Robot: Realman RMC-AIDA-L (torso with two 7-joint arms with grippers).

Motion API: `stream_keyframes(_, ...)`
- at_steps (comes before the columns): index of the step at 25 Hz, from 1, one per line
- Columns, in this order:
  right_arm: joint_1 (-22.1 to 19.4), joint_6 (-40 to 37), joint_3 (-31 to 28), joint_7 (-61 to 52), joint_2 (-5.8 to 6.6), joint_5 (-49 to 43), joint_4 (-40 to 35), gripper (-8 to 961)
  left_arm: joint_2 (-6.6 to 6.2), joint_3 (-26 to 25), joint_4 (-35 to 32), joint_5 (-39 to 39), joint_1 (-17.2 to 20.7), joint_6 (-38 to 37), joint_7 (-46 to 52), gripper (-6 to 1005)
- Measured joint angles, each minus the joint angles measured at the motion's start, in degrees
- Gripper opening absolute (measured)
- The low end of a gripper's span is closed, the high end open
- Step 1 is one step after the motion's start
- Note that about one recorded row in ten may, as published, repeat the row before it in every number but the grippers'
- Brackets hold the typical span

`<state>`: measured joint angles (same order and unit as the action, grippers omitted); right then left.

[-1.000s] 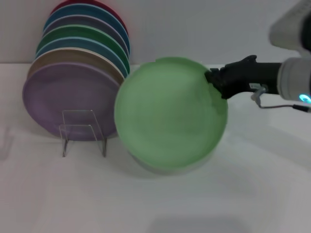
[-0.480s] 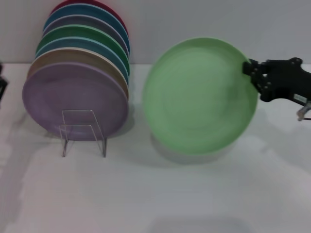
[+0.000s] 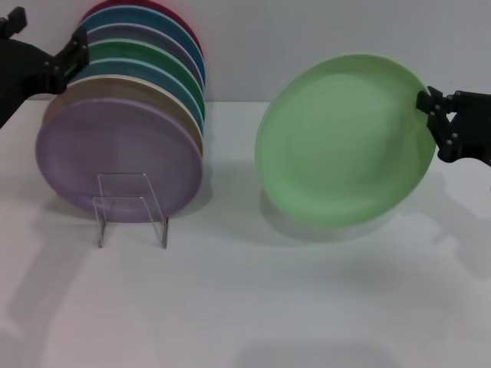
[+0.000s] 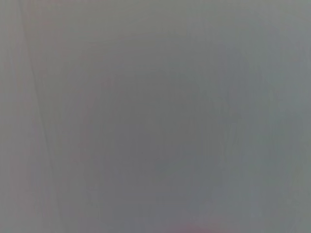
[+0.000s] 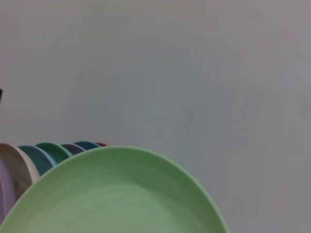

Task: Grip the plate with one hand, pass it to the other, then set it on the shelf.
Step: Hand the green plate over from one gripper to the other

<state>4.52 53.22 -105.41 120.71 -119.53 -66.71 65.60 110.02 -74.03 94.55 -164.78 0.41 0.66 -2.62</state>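
**Q:** Your right gripper (image 3: pixel 434 115) first. Where is it, and what are the fingers doing?

**A:** It sits at the right edge of the head view, a little above mid-height. My black fingers (image 3: pixel 447 123) are clamped on the right rim of the light green plate (image 3: pixel 345 138).

**Q:** And the plate itself?

**A:** It fills the right half of the head view, held up off the white table (image 3: pixel 245 299), with its shadow lying on the tabletop beneath it. It stands nearly on edge, its hollow face turned toward my head camera and tipped slightly upward. It reads as a broad oval whose longer axis runs from lower left to upper right. In my right wrist view its rim (image 5: pixel 116 150) arches across the bottom of the frame, with the plain grey wall (image 5: pixel 194 73) behind.

**Q:** What about your left gripper?

**A:** My left gripper (image 3: pixel 42 46) is in the upper left corner of the head view, dark, with its fingers spread apart and nothing between them. It is in front of the stack of coloured plates (image 3: pixel 130 100). My left wrist view gives only a flat grey blur.

**Q:** Where is the shelf?

**A:** The metal wire shelf (image 3: pixel 130 207) stands on the table at lower left of centre, just before the lavender plate (image 3: pixel 115 157) that fronts the stack. It is well apart from the green plate, which hangs to its right.
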Motion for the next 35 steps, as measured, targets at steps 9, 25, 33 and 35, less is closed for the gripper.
stream_keyframes(9,2.2,0.8,0.0,3.6,0.22,1.0,-3.4,34,-0.55,0.1,13.8,15.8,0.6,15.6,-5.7,786)
stream_keyframes(25,8.7,2.4,0.5,4.1,0.43,0.5,-8.8,47,7.91,-7.5,11.5,38.3,-1.3,37.2,-38.5,782)
stream_keyframes(33,10.5,2.6,2.8,4.1,0.42,-0.1,-10.6,53,8.02,-8.0,6.8,40.1,-3.7,39.5,-40.4,755)
stream_keyframes(35,10.6,2.8,3.3,4.1,0.34,0.0,-10.5,54,8.04,-8.0,4.8,40.1,-4.8,39.8,-40.6,749)
